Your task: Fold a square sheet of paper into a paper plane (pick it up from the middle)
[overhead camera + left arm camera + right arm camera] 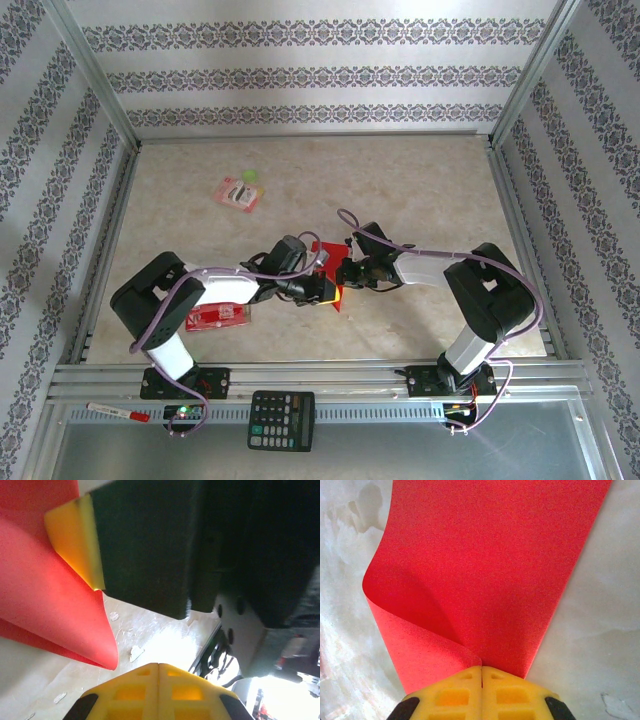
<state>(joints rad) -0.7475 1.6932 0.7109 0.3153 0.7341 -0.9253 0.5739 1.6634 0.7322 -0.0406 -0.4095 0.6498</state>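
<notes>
You have the plain, bright red, thin square sheet of paper (485, 570) in the right claw (481, 670), whose yellow jaws are closed fully on one end of it. The sheet is close to the table there. It sits about midway between the side edges of the pale surface (420, 190), and nearer to the near edge than to the far one.

The left claw (159, 666) is closed too, but I see no paper between its jaws. The curled red fold hangs just beside it, not touching.

I judge that the paper is very light and soft. One side already rolls over by itself, so it will sag and swing. It also creases easily, and a wrong crease will remain. Take hold at an edge, with only little paper inside the jaws.

A red rectangular packet with white print (218, 317) lies near the left arm; it is not your sheet.
</notes>
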